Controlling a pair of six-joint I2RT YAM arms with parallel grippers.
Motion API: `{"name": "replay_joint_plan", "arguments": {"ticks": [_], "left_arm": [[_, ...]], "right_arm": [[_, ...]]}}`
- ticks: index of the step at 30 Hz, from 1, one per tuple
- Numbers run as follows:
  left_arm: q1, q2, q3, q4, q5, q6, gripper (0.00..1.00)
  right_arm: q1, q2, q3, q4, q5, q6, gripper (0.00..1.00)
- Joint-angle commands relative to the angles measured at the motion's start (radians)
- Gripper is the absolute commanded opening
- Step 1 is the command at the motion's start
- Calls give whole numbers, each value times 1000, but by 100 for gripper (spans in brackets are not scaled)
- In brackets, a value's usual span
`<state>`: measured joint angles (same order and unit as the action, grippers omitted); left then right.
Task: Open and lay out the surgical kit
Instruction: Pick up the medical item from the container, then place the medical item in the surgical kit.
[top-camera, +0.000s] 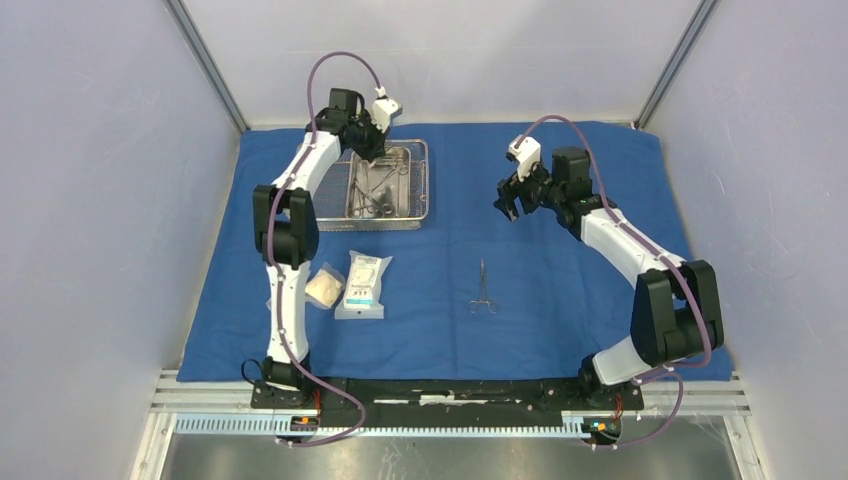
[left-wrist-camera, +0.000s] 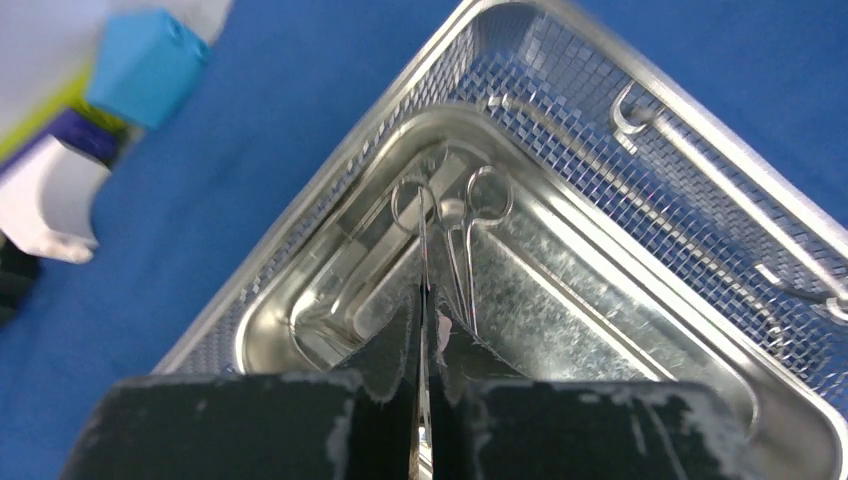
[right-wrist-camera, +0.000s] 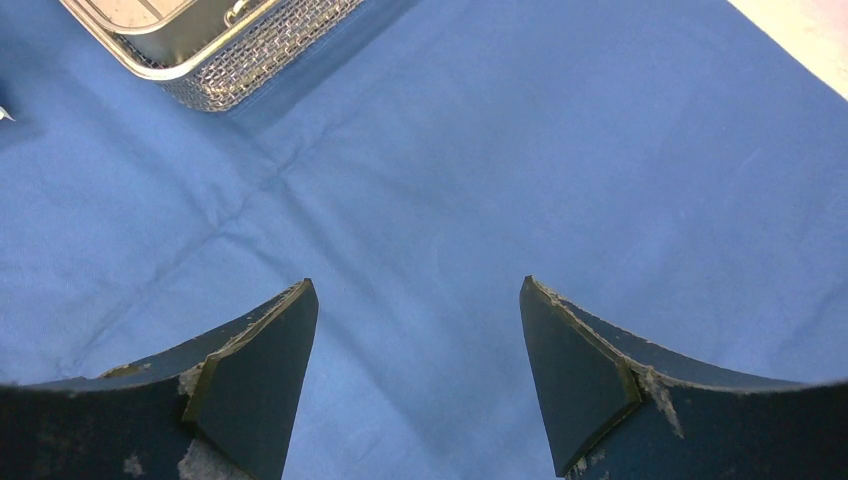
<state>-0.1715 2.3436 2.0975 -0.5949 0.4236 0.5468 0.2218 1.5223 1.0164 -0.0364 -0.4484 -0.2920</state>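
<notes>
The cloth (top-camera: 560, 330) lies spread flat, and the basket (top-camera: 427, 180) sits on its far left part. The pan (left-wrist-camera: 600, 300) stands inside the basket, filling about half of its floor, and holds several slim steel tools.

The left hand (left-wrist-camera: 425, 300) reaches down into the basket from above and is clenched on one instrument (left-wrist-camera: 422, 240). Only the thin shank shows between the black fingers (left-wrist-camera: 390, 340). Its thin end points away from the hand. A similar tool lies just beside it in the pan (whether the two touch cannot be told).

The right hand (right-wrist-camera: 415, 285) hovers to the right of the basket, well apart from it. Its fingers are spread wide, nothing is between them, and bare cloth lies below. A corner of the basket shows at the top left of its wrist view.

On the near side of the basket, three packets (top-camera: 362, 285) lie close together on the cloth. A loose instrument (top-camera: 483, 288) lies on the near right of the basket, rings toward the arms' bases.
</notes>
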Motion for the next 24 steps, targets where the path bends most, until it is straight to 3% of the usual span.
{"name": "replay_joint_plan", "arguments": {"ticks": [1,6,12,20,24], "left_arm": [[3,-105,-6,87,102,-45,6],[3,-169,-38,11,260,37,5],[-22,-310,-154,-180,480,208,4],[-154,-497,-324,-452,546,475,2],[-235,-570,-414,-484,539,533,2]], "right_arm": [[8,-63,5,43,-22,8,82],[13,-89,2,40,-58,-7,82],[25,-126,-5,43,-207,-37,82],[113,-142,56,-81,-361,-159,81],[168,-154,40,-115,-434,-210,78]]}}
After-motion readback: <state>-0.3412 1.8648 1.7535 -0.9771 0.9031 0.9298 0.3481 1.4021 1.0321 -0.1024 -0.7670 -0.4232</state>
